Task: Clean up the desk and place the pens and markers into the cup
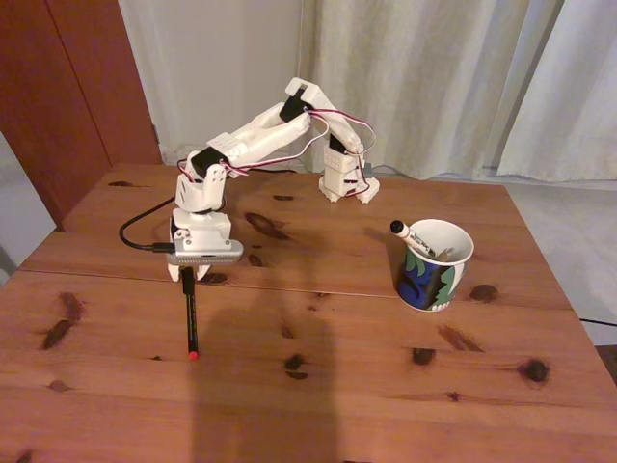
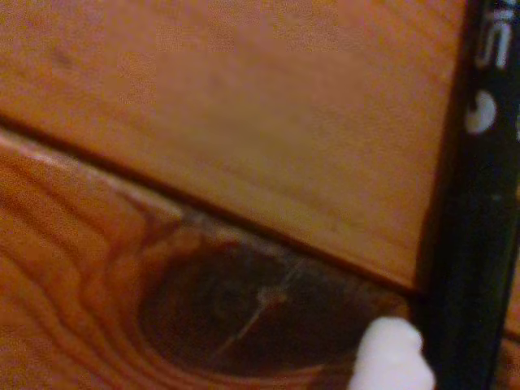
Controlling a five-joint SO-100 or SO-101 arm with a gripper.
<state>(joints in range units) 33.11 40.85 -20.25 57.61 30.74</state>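
Gripper (image 1: 187,277) is low over the top end of the black pen (image 1: 190,318); can't tell whether the fingers have closed on it; the pen's long axis runs toward the camera, red tip nearest; slim smooth barrel on knotty pine desk (image 1: 318,386); cup (image 1: 432,263), marker inside, sits well right in the fixed view.

Black pen (image 2: 475,244) cropped, blurred.

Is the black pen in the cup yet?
No. The black pen lies flat on the desk, its far end at the gripper; the cup stands apart.
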